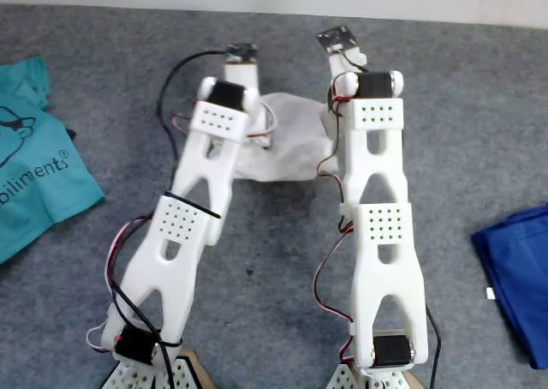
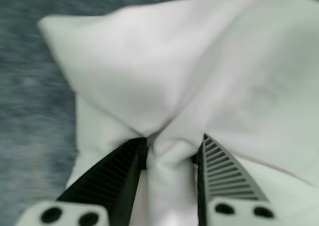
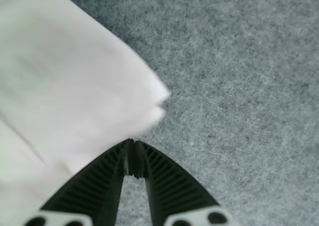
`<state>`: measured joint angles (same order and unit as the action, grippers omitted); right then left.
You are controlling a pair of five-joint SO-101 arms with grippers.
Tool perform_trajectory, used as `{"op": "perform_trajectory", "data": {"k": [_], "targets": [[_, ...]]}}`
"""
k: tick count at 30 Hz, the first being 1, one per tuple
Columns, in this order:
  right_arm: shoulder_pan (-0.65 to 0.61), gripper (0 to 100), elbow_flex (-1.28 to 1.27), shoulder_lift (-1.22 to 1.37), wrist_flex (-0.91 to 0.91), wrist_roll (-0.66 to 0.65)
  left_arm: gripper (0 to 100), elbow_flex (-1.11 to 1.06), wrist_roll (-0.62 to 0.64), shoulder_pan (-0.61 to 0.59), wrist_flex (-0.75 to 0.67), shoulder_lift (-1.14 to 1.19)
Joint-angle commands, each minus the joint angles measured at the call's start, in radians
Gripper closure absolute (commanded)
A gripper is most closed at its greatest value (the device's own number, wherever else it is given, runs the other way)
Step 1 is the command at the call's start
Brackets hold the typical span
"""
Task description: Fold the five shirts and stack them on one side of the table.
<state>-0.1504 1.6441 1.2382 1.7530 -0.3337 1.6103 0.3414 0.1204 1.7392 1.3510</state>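
Note:
A white shirt [image 1: 287, 145] lies bunched on the grey carpet at the far middle of the table, between the two arms' wrists. In the left wrist view my left gripper [image 2: 172, 149] is closing on a gathered fold of the white shirt [image 2: 164, 76], which spreads out beyond the fingers. In the right wrist view my right gripper [image 3: 133, 147] is shut, with an edge of the white shirt [image 3: 65, 91] pinched at its tips. That cloth hangs to one side over bare carpet.
A teal printed shirt [image 1: 34, 183] lies spread at the table's left edge. A dark blue shirt [image 1: 518, 269] lies at the right edge. Grey carpet [image 1: 274, 269] covers the table, with open room between and in front of the arms.

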Motion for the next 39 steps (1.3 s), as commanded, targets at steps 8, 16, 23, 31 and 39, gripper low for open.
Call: {"op": "perform_trajectory", "data": {"k": [8,16,23,31,39], "targets": [[-0.038,99.2,0.122,-0.163,-0.131,0.176,85,0.035,-0.008,-0.004,0.015,-0.004],[-0.174,99.2,0.124,-0.18,-0.268,0.19,85,0.035,-0.011,0.038,0.015,-0.004],[-0.231,99.2,0.124,-0.061,-0.349,0.192,85,0.035,-0.138,0.067,0.017,-0.004],[-0.229,99.2,0.124,0.042,-0.153,0.184,85,0.035,-0.14,0.064,0.021,-0.004],[-0.197,99.2,0.122,0.015,0.015,0.189,85,0.022,-0.141,0.039,0.029,-0.088]]}}
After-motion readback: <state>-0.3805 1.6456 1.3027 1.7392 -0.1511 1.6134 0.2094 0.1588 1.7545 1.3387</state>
